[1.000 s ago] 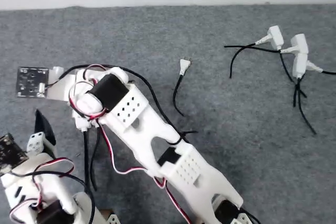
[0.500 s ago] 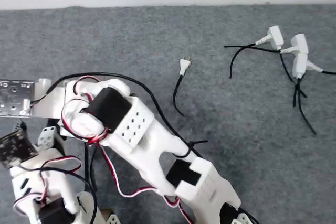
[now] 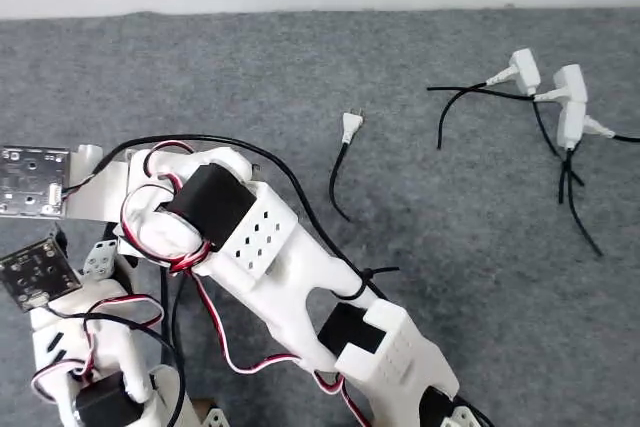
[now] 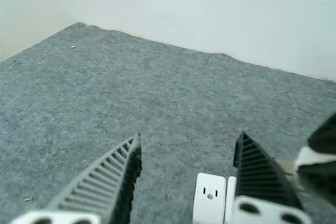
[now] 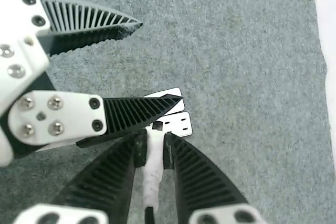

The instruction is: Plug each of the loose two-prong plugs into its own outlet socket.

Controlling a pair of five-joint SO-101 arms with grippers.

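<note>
- One plug (image 5: 152, 163) is pinched between the fingers of the right claw (image 5: 153, 140), its prong end poking just past the tips.
- Its socket (image 5: 177, 124) lies on the table well below those tips, clear of the plug's nose. The prongs have not entered the slots.
- Left claw (image 4: 190, 140) is spread wide high above the table, with the socket below and beyond it.
- Step in hand, as I judge it: picking up this plug's socket with the left claw.
- Next, the left claw should go down to the socket, then close on it to brace it. The right claw can then push straight in, prongs lined up with the slots.
- Second plug (image 3: 351, 125) lies loose, well apart from both claws. The far sockets (image 3: 522, 71) lie beyond it.
</note>
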